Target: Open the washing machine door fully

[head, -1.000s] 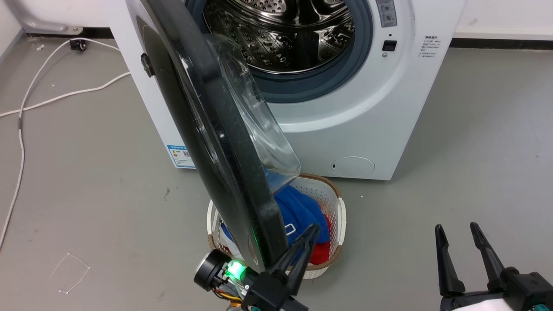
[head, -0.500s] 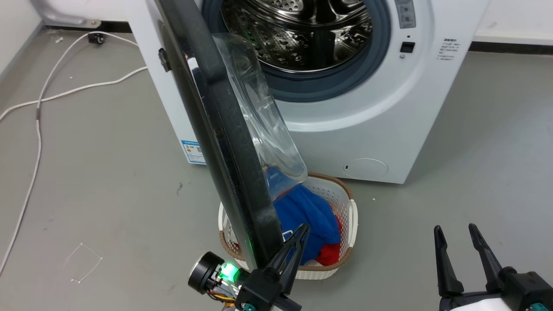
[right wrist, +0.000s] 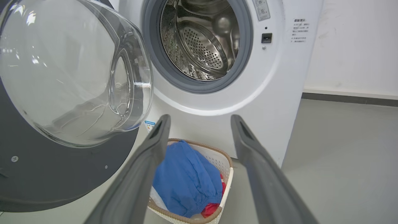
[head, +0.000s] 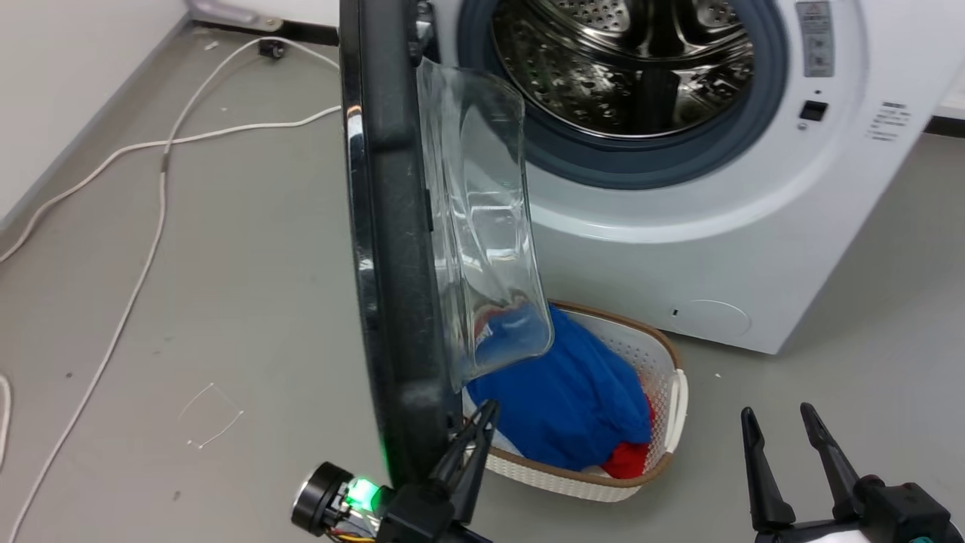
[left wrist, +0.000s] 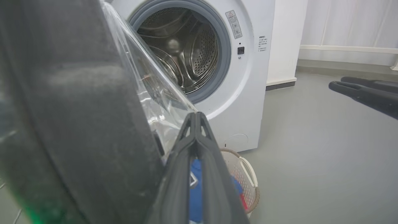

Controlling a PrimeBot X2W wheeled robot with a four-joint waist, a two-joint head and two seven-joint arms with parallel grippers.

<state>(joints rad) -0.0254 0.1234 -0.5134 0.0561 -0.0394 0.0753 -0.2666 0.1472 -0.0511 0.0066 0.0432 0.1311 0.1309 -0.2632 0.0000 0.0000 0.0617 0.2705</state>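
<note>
The washing machine door [head: 386,249] stands swung out edge-on from the washing machine [head: 663,249], its rim glossy black and its clear glass bowl [head: 482,226] bulging drumward. The left gripper [head: 488,413], its 2 fingers pinched together on nothing, sits just beside the door's lower edge. The right gripper [head: 775,413] is spread wide.

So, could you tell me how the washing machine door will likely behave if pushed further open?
The washing machine door looks rigid, with a thick black rim, so it should probably swing as one piece rather than flex. Its smooth rim may let the shut left gripper slide. The bulging glass bowl suggests some weight.
</note>
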